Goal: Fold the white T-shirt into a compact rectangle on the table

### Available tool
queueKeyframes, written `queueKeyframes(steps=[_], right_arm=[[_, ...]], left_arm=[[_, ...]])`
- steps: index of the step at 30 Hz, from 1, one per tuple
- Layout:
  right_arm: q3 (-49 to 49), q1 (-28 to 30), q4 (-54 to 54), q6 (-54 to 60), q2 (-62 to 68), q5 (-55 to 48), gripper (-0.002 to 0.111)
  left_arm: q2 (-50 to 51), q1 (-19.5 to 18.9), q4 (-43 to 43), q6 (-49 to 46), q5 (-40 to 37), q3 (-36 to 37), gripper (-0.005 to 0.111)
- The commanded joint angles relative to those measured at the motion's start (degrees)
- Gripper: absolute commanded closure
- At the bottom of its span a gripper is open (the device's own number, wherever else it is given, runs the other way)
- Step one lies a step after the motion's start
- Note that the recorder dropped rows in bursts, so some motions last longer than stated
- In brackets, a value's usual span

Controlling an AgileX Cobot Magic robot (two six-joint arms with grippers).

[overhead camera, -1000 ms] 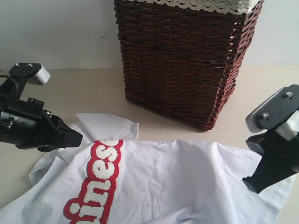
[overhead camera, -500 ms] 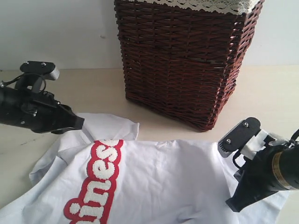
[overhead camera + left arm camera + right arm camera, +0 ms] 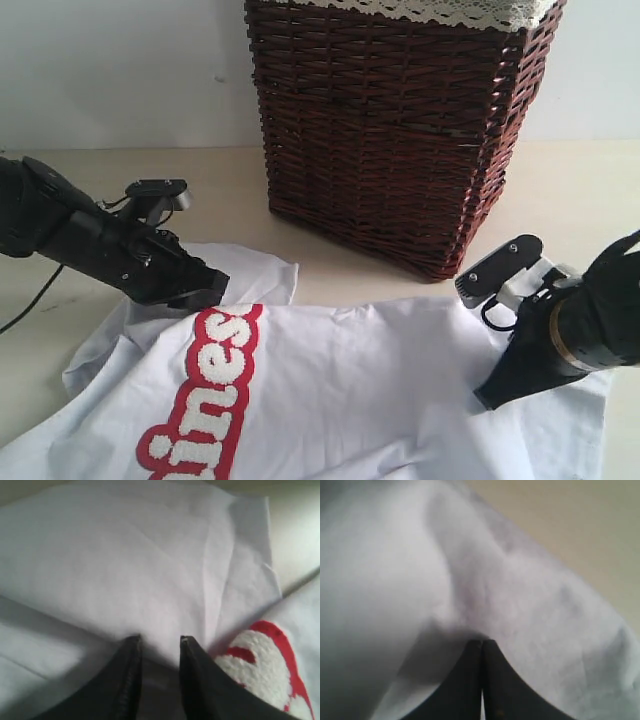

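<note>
Step in hand: judging by the flat, unfolded cloth, taking hold of the shirt's far edge at both sides for a first fold.
White T-shirt (image 3: pixel 350 390): spread open on the tabletop (image 3: pixel 230 190), at the near side, in front of the basket; the red-outlined lettering (image 3: pixel 215 385) runs along its left half.
Left tool (image 3: pixel 212 290): jaws a little apart, tips down on the cloth beside the far-left sleeve (image 3: pixel 250 270), just by the end of the lettering; no fold is clearly caught between them.
Right tool (image 3: pixel 487 398): clenched tight, tips pressed into the shirt near its right edge; the cloth puckers toward them, but whether a pinch is held cannot be told.
Doing it well, left: probably needs to close on both layers at the hem or seam, clear of the thick lettering, before any lift.
Doing it well, right: a grip at a matching spot on the far edge would likely keep the fold line straight.
Doing it well, both: lift together and low, carry toward the near side evenly, keep clear of the basket.
Count, shirts: one.
Count, wicker baskets (image 3: pixel 390 130): one, dark brown, with a lace-trimmed liner (image 3: pixel 430 10), far centre.
Count, tools: two.
</note>
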State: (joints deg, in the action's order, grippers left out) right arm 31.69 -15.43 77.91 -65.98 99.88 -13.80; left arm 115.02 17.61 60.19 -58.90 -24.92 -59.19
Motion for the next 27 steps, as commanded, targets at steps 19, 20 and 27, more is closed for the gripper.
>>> queueKeyframes(steps=[19,20,27], right_arm=[[12.7,0.06,-3.41,0.26,4.49,-17.95,0.108],[12.7,0.06,-3.63,0.17,3.52,-17.71,0.108],[12.7,0.06,-18.54,10.36,-5.18,-16.75,0.108]], left_arm=[[-5.17,-4.02,0.49,-4.61,-2.0,-8.13,0.078],[-5.64,-4.02,0.49,-5.2,-5.42,-8.13,0.079],[2.1,-2.86,-2.31,-0.41,-9.75,-8.45,0.107]])
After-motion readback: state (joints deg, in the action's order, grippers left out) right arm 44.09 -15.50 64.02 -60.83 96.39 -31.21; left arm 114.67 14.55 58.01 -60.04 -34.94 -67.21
